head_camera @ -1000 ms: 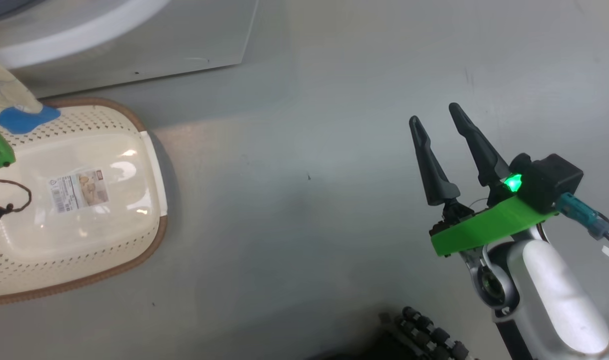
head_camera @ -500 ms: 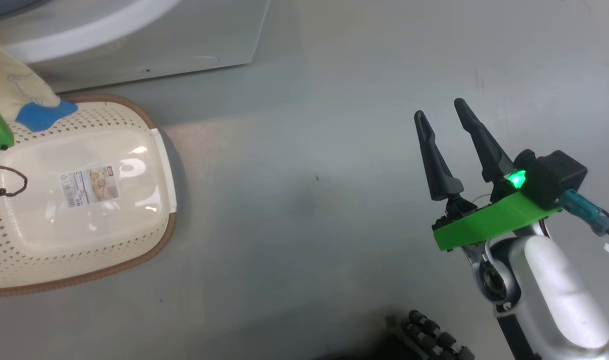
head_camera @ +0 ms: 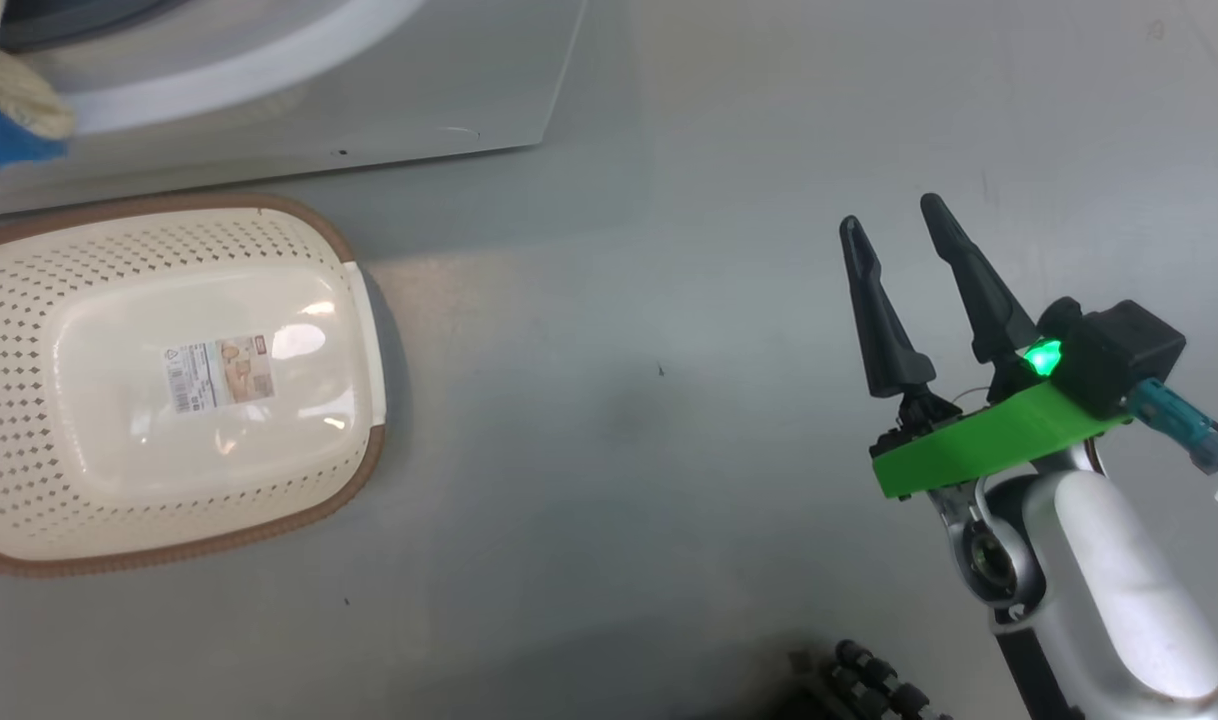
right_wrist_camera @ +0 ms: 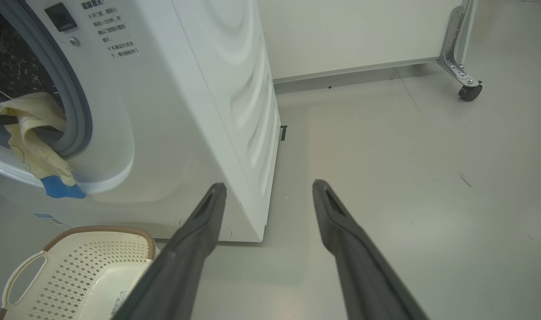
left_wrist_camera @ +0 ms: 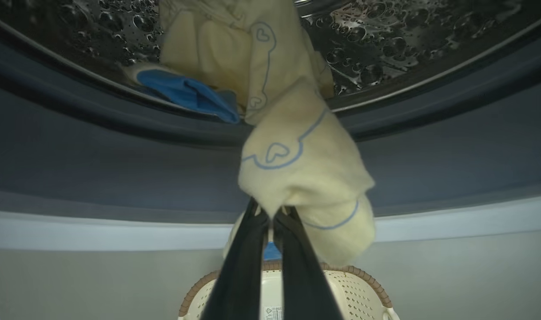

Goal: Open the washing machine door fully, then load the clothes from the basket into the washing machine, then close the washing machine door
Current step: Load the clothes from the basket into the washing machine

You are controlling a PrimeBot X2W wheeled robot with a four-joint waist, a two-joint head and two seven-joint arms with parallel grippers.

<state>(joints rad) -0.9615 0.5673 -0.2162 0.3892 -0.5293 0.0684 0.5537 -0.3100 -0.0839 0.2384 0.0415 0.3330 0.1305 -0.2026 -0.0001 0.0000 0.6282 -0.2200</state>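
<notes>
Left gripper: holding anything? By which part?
Left gripper is shut on the clothes, pinching a bunched fold at the bundle's near end; part of the rest reaches into the drum, part hangs outside. Right gripper is open, holding nothing.

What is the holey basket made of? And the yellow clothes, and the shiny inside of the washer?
The basket looks like glossy cream plastic: smooth, moulded holes, light glaring off its bottom; its brown rim only looks woven. The clothes seem soft, matte fabric, maybe cotton: they fold and droop. The drum looks like shiny steel: mirror-like, dimpled, with holes.
</notes>
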